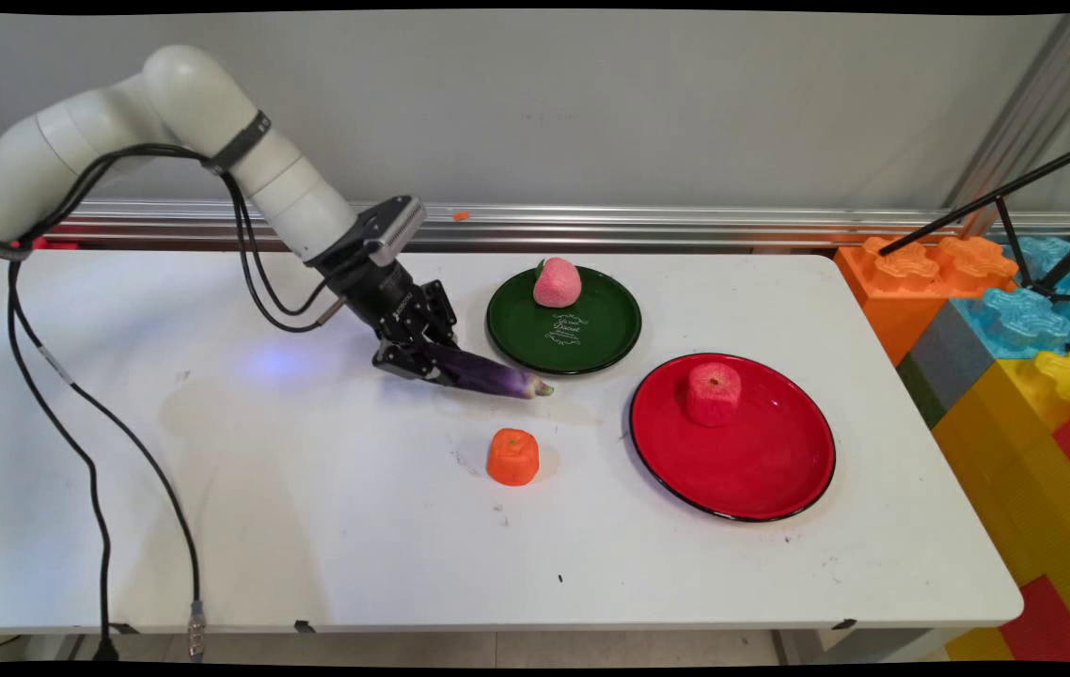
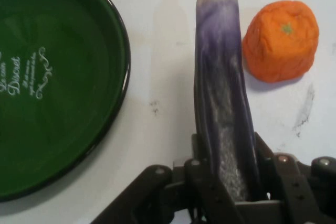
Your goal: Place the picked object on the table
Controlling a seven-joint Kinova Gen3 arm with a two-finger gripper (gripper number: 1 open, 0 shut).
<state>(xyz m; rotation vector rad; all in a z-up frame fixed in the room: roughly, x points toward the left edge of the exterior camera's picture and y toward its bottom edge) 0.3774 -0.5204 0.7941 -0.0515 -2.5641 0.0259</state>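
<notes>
My gripper (image 1: 422,362) is shut on the thick end of a purple eggplant (image 1: 490,374), which lies low over the table, its pale tip pointing right. In the hand view the eggplant (image 2: 223,98) runs up from between the jaws. A green plate (image 1: 591,340) sits just beyond the tip, with a pink peach (image 1: 557,282) on its far side. In front of the eggplant stands an orange fruit (image 1: 512,456), seen also in the hand view as the orange fruit (image 2: 281,40) to the right of the eggplant. The green plate (image 2: 79,145) fills that view's left.
A red plate (image 1: 761,470) with a red apple (image 1: 713,393) on it lies to the right. Large coloured foam blocks (image 1: 1024,348) stand past the table's right edge, with a black tripod (image 1: 1014,216) above them. Black cables (image 1: 93,442) hang across the left.
</notes>
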